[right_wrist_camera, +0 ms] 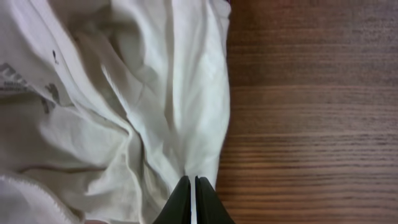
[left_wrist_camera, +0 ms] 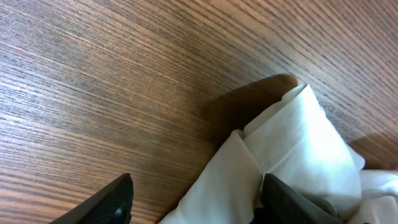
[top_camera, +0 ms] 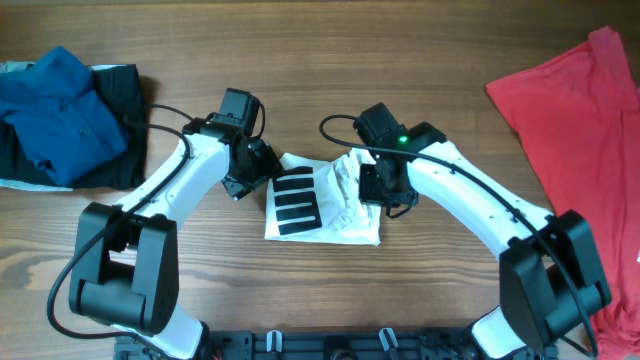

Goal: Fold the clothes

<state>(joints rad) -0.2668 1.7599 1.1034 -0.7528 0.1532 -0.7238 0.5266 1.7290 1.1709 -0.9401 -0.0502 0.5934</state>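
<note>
The white T-shirt (top_camera: 330, 205) lies folded into a small bundle at the table's middle, its black striped print (top_camera: 296, 199) facing up. My left gripper (top_camera: 252, 166) is open at the bundle's upper left corner; in the left wrist view a white fold (left_wrist_camera: 292, 149) lies between its spread fingers (left_wrist_camera: 199, 205). My right gripper (top_camera: 376, 186) is at the bundle's upper right edge. In the right wrist view its fingers (right_wrist_camera: 192, 199) are shut on nothing, above the crumpled white cloth (right_wrist_camera: 124, 112). A red shirt (top_camera: 590, 130) lies spread at the far right.
A blue shirt (top_camera: 55, 110) lies on a black garment (top_camera: 125, 85) at the far left, in a pile. The wooden table (top_camera: 450, 60) shows bare between the garments. Both arms' bases stand at the front edge.
</note>
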